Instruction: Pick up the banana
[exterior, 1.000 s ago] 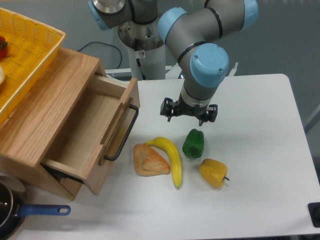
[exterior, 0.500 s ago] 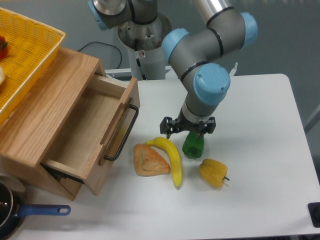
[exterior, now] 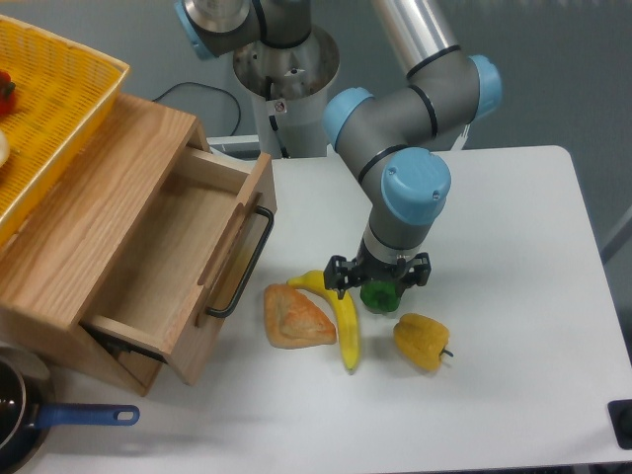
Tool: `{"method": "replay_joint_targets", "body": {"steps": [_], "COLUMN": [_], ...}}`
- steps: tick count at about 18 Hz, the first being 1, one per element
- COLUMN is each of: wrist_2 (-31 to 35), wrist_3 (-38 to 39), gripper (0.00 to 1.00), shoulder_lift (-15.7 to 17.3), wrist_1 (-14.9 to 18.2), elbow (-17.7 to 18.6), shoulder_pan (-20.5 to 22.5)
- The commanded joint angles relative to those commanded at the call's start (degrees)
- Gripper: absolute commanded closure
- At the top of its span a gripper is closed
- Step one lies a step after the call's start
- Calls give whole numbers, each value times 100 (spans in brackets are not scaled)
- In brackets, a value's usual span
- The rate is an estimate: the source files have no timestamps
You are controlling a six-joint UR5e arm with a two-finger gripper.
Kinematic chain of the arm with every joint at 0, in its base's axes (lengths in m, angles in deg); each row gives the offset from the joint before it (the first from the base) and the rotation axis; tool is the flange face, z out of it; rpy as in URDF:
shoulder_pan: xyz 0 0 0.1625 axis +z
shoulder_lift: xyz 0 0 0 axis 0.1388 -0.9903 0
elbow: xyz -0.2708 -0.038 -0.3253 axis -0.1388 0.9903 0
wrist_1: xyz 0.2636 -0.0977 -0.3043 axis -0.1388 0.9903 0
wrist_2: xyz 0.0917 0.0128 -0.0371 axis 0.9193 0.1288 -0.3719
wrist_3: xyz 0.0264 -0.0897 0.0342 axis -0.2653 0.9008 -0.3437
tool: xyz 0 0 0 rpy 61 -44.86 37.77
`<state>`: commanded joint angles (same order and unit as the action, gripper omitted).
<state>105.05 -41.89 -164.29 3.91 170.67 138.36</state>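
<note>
On the left: wooden box (exterior: 89, 227) with its drawer (exterior: 188, 267) pulled open, a yellow basket (exterior: 59, 109) on top. Mid-table, left to right: bread wedge (exterior: 294, 318) touching the banana (exterior: 341, 316), then green pepper (exterior: 379, 295) and yellow pepper (exterior: 422, 341), all lying on the white table (exterior: 513, 296). Above the banana's upper end and the green pepper: arm bent steeply down, gripper (exterior: 378, 276) low with fingers spread apart, holding nothing.

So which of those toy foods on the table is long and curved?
The banana, bright yellow and slim, lying between the bread wedge and the yellow pepper. The green pepper and yellow pepper are short and blocky; the bread is a flat triangle.
</note>
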Motion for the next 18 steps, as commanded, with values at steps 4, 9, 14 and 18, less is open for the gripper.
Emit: {"method": "replay_joint_targets", "body": {"steps": [4,9,14,18], "wrist_2": [97,97,106,123], "wrist_3": [0,-9,-18,-18], "gripper": [0,0,0,0], "shoulder_lift": [-105,-316,-422,-589], "wrist_1": [-18,-18,-44,-106], "elbow": [9,-9,-61,-114], "shoulder_pan": [-18,-35,-105,-184]}}
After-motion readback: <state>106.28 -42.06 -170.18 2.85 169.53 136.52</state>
